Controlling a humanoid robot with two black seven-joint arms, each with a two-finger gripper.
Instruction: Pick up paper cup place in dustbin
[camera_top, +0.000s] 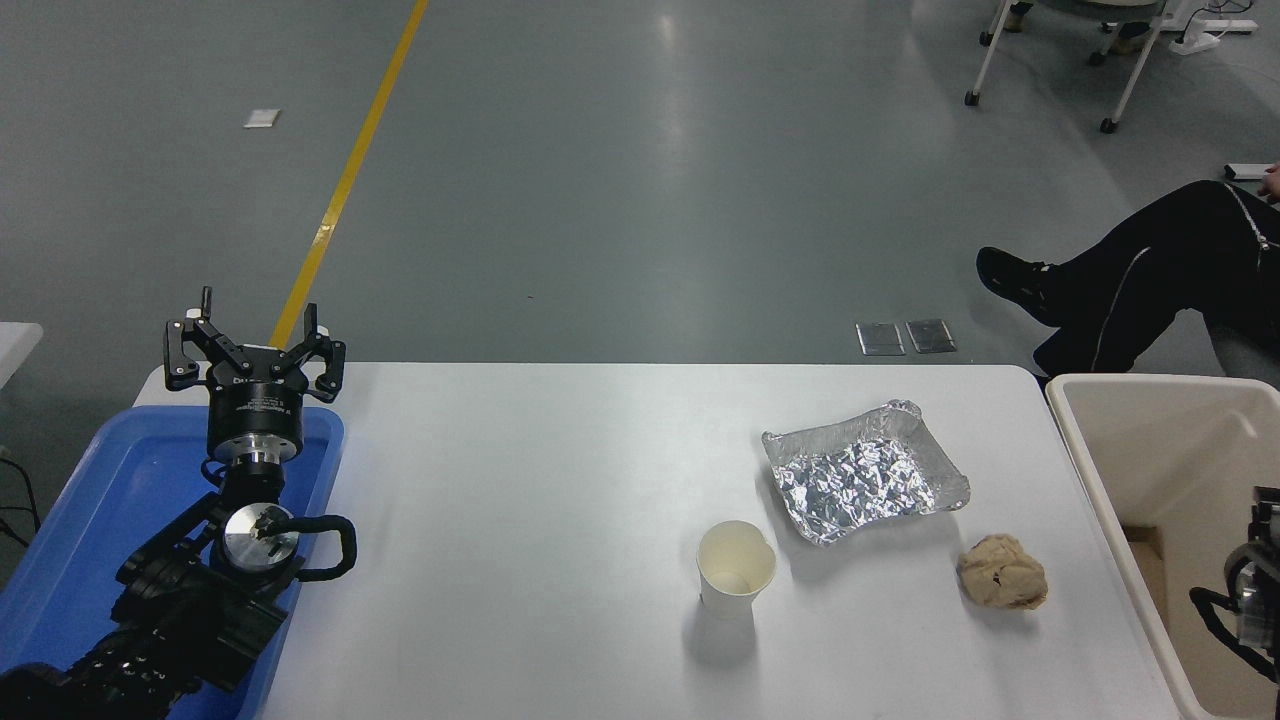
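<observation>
The paper cup (736, 568) stands upright on the white table (520, 520), a little right of the middle, white with a cream inside. Nothing touches it. The dustbin (1120, 470), a big cream plastic bin, stands against the table's right end. Only a sliver of my right arm (1252, 590) shows at the right edge, over the dustbin and far from the cup; its gripper's state cannot be made out. Parked at the lower left over the blue tray, my left gripper (255, 342) is open and holds nothing.
A crumpled square foil tray (862, 472) lies just behind and right of the cup. A tan paper ball (1002, 572) sits between the cup and the dustbin. The blue tray (110, 500) takes the table's left end. A seated person's legs (1140, 280) show beyond the far right corner.
</observation>
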